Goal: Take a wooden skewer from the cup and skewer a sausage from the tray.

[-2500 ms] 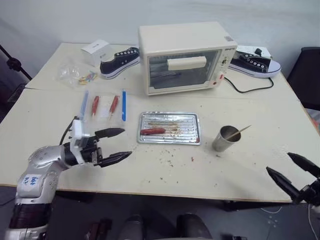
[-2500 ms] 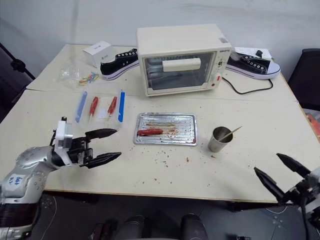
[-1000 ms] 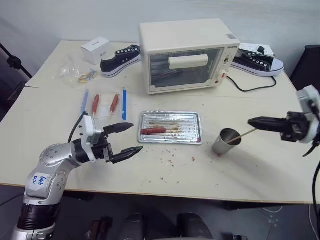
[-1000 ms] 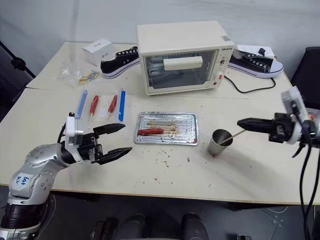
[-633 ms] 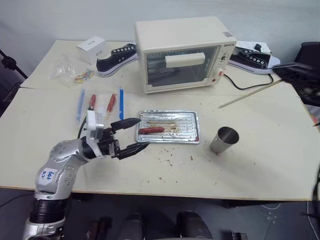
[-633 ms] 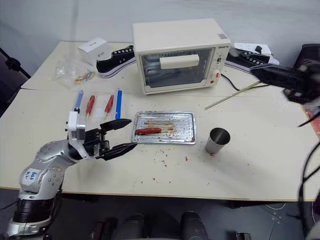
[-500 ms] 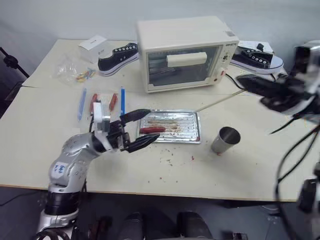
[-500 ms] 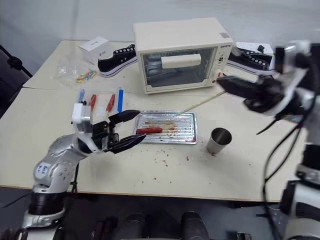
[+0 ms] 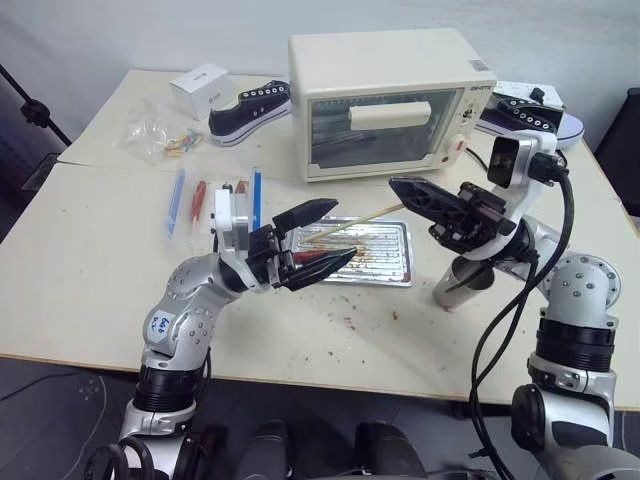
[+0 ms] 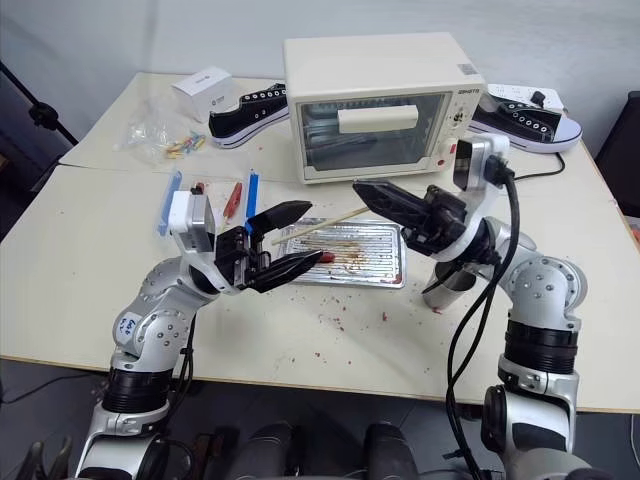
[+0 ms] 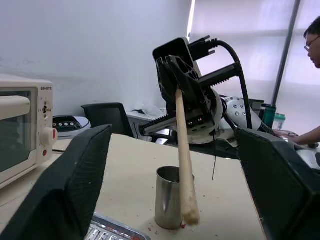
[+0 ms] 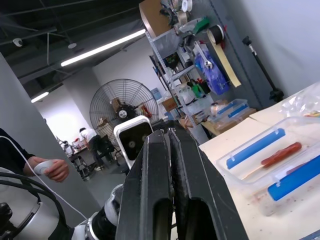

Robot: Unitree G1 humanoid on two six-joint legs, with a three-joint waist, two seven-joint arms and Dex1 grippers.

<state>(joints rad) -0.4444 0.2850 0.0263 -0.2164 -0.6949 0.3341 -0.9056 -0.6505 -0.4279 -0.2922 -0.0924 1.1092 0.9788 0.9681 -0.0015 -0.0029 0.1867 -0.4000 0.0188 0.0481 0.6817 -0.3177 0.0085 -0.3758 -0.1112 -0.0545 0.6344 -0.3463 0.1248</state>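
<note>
Above the tray (image 9: 400,262), the right pincer (image 9: 402,186) clenched the wooden skewer (image 9: 352,221), tip aimed toward the left pincer (image 9: 333,236). That pincer gaped unladen, nearer the sausage (image 10: 322,256).

pale tan skewer (image 9: 352,220), red sausage (image 9: 307,256), ribbed silver tray (image 9: 396,262)

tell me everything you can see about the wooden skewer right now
The wooden skewer is one thin, straight, pale tan stick that looks like bare wood. The right gripper is shut on one end and holds it in the air above the tray, slanting down toward the open left gripper. Its free end reaches between that gripper's fingers; contact there cannot be told. It is out of the cup.
</note>
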